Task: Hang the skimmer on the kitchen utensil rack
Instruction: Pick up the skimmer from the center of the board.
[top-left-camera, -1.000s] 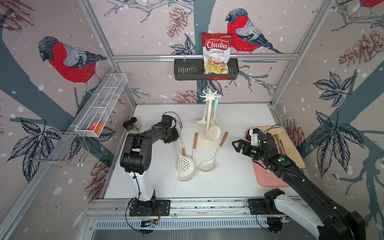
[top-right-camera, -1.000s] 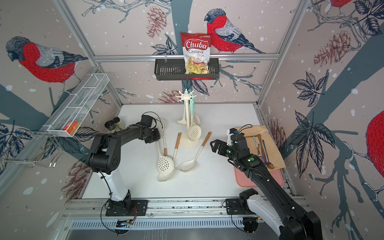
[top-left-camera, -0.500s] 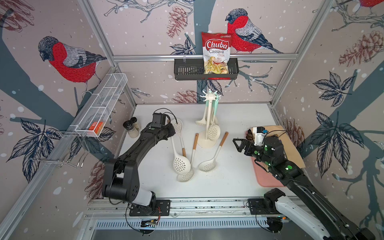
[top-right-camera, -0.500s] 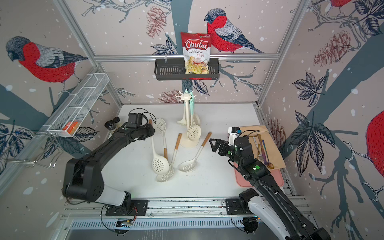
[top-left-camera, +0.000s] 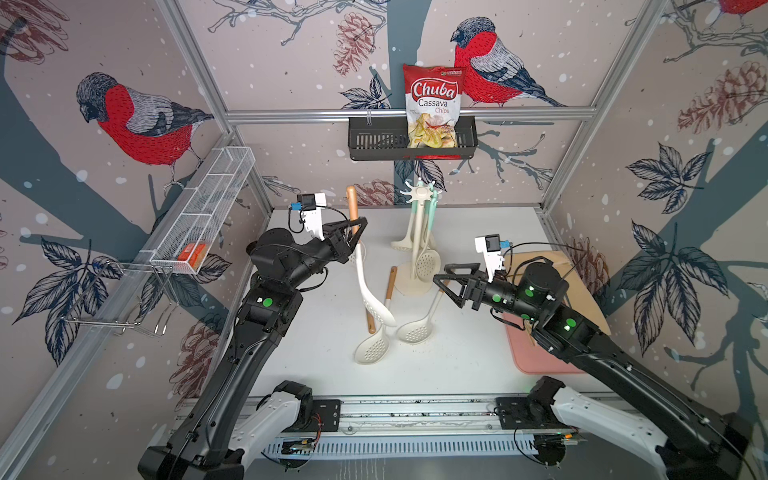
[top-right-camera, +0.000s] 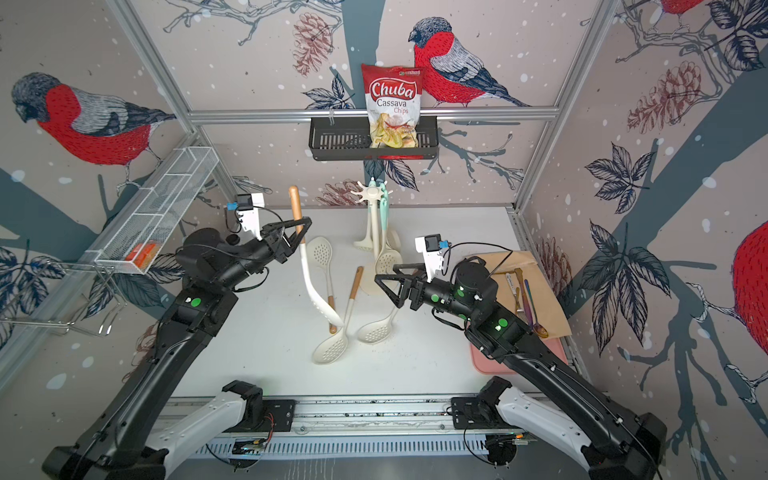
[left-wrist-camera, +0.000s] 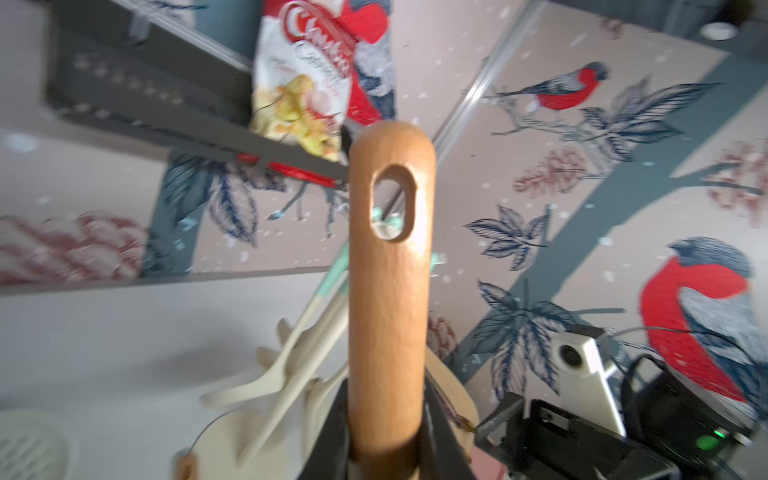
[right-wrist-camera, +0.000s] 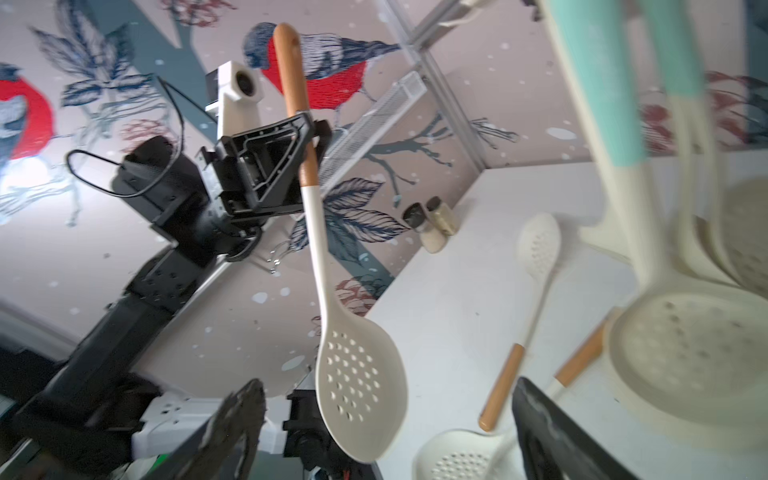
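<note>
Wood-handled, cream-headed slotted skimmer (top-left-camera: 362, 274) hangs head-down over the table (top-left-camera: 324, 353) left of centre, clamped low on its handle by the left gripper (top-left-camera: 351, 232). It looks light, stiff and smooth. The cream-white kitchen utensil rack (top-left-camera: 419, 192) stands near the back edge. The right gripper (top-left-camera: 446, 286) is spread and empty.

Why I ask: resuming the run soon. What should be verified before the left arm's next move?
1. The left gripper shut on the skimmer, at its wooden handle: ok.
2. The hanging hole exposed beyond the grip: ok.
3. The skimmer hanging clear of the table: ok.
4. A bare hook arm on the kitchen utensil rack: ok, apparently.
5. The hole over a hook arm: not ok, apart.
6. The right gripper open, empty: ok.
</note>
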